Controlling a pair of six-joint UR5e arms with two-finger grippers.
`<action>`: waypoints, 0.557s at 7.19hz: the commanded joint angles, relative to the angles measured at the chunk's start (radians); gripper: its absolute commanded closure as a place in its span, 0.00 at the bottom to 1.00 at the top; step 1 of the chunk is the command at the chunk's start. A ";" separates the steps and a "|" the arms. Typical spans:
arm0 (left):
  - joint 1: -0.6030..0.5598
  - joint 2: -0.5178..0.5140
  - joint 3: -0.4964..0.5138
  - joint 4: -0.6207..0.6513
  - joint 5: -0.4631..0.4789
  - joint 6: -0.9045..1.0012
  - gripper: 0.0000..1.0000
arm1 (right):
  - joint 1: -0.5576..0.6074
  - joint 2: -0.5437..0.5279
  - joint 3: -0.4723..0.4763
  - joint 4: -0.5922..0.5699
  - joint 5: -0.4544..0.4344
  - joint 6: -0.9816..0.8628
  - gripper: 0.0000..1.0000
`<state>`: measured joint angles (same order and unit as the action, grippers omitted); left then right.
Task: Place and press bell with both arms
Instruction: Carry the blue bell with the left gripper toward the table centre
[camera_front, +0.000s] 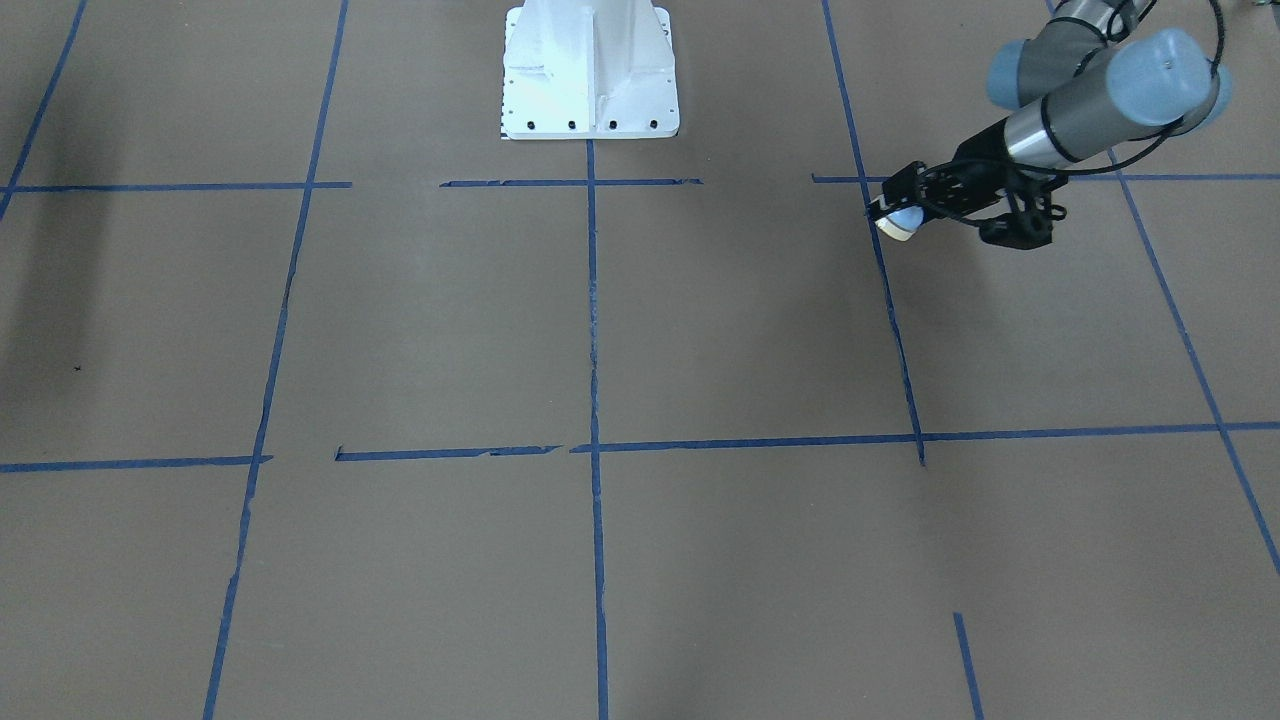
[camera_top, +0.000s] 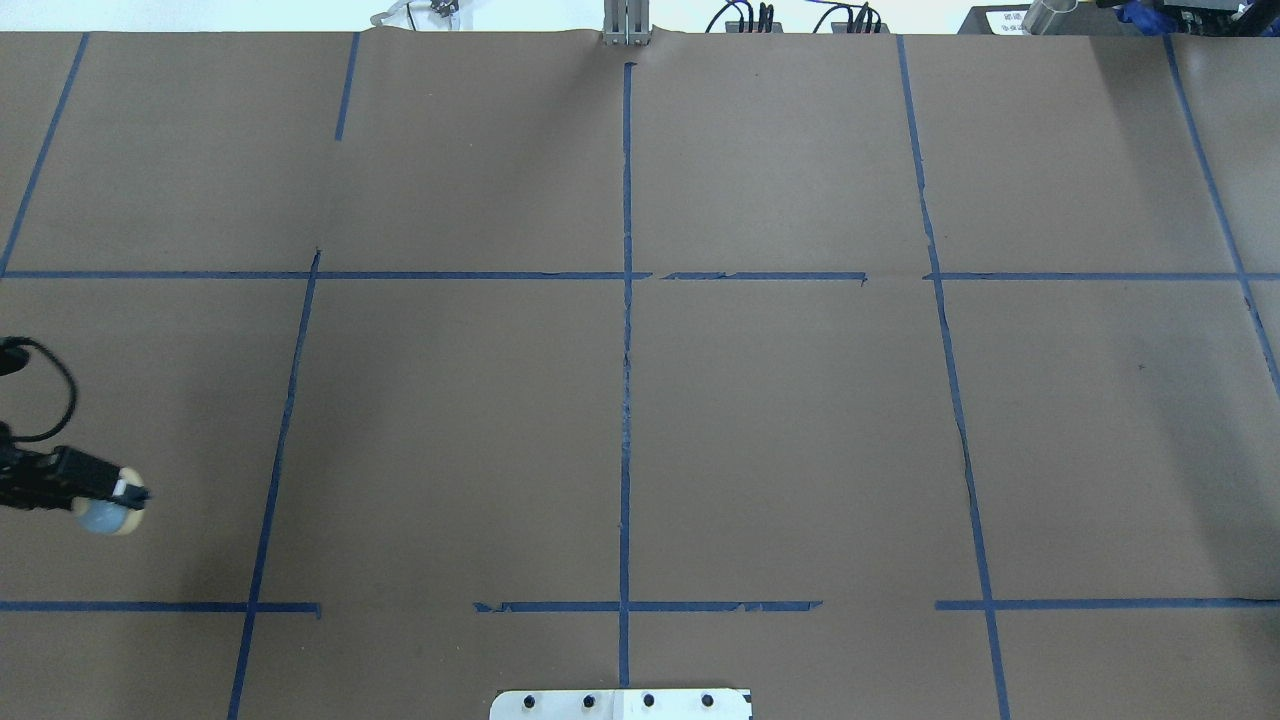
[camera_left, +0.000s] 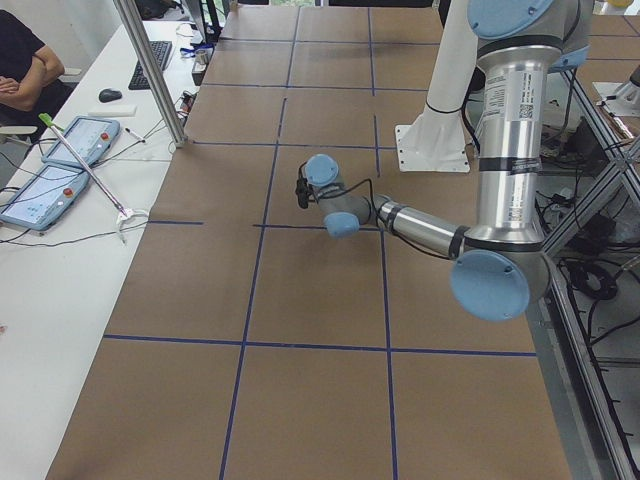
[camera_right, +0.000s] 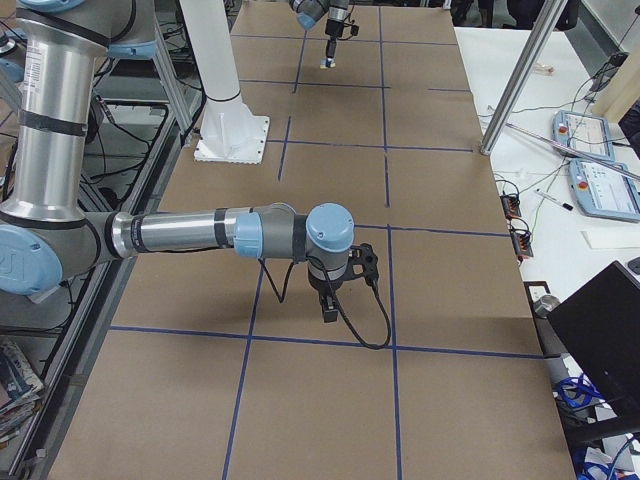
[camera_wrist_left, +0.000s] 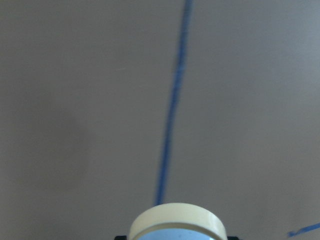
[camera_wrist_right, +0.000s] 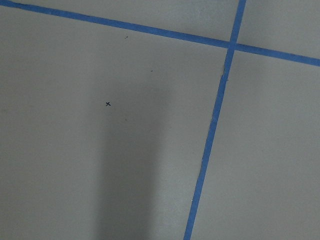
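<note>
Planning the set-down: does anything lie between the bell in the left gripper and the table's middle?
Nothing visible does. The left gripper holds the bell over the table, and only flat blue tape lines lie toward its middle. The right gripper hangs far to the other side.

Taped brown table (camera_top: 450, 430) (white pedestal (camera_front: 590, 70))

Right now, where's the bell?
The bell is clamped in the left gripper at the overhead view's far left edge. It is tilted a little, left of the leftmost long blue tape line.
</note>
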<state>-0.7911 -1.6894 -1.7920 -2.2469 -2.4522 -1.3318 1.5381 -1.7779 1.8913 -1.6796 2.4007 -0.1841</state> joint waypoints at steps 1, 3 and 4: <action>0.080 -0.360 0.041 0.447 0.130 -0.011 1.00 | -0.003 0.000 -0.003 0.000 0.000 0.000 0.00; 0.133 -0.651 0.339 0.497 0.257 -0.004 1.00 | -0.006 0.000 -0.003 0.000 0.000 0.000 0.00; 0.135 -0.817 0.547 0.492 0.259 -0.006 1.00 | -0.006 0.000 -0.003 0.000 0.012 0.000 0.00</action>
<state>-0.6672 -2.3090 -1.4761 -1.7670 -2.2170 -1.3379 1.5334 -1.7779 1.8884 -1.6797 2.4037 -0.1841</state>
